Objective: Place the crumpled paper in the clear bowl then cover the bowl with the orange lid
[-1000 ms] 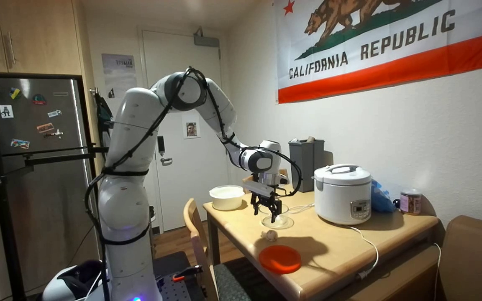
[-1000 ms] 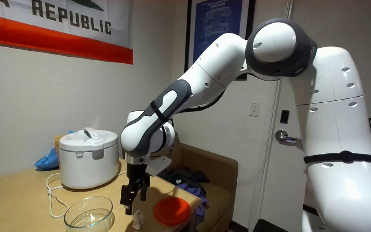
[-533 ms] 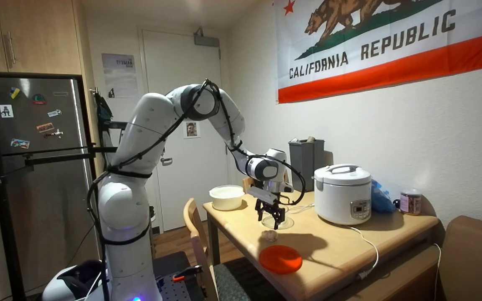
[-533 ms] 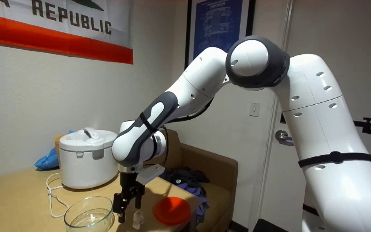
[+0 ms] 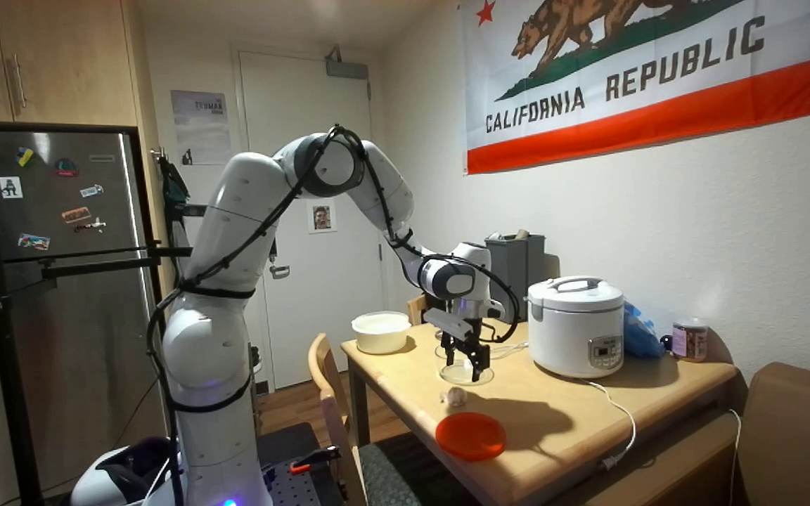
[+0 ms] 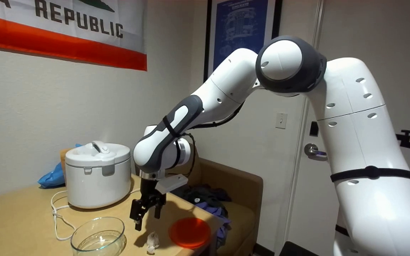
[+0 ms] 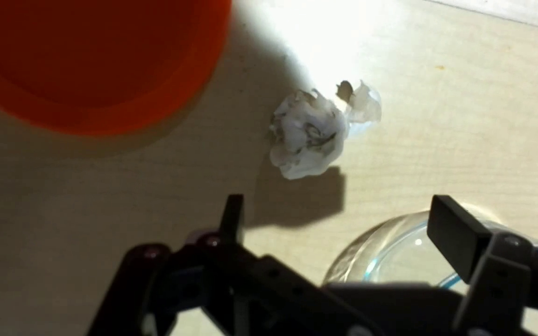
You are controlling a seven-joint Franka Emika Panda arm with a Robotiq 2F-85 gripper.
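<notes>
The crumpled paper point(image 5: 455, 397) lies on the table between the clear bowl point(image 6: 119, 231) and the orange lid point(image 5: 472, 437). In the other pictures the paper shows in an exterior view point(image 6: 152, 242) and in the wrist view point(image 7: 308, 135). The lid lies flat, also seen in an exterior view point(image 6: 190, 233) and at upper left of the wrist view point(image 7: 96, 70). The see-through bowl is uncovered; the wrist view shows part of it point(image 7: 390, 247) behind a finger. My gripper point(image 7: 336, 205) is open and empty, above the table near paper and bowl; it shows in both exterior views point(image 5: 464, 360) point(image 6: 148, 219).
A white rice cooker point(image 5: 574, 341) with a white cord point(image 5: 623, 407) stands along the wall side. An opaque white bowl point(image 5: 382, 333) sits at a table corner. A grey bin point(image 5: 507, 281), blue bag point(image 5: 640, 330) and jar point(image 5: 690, 341) are near the wall. A wooden chair point(image 5: 331, 393) is at the table's side.
My open gripper came lower, then shifted sideways toward the wall side and rose slightly. The paper, bowl and lid have not moved.
</notes>
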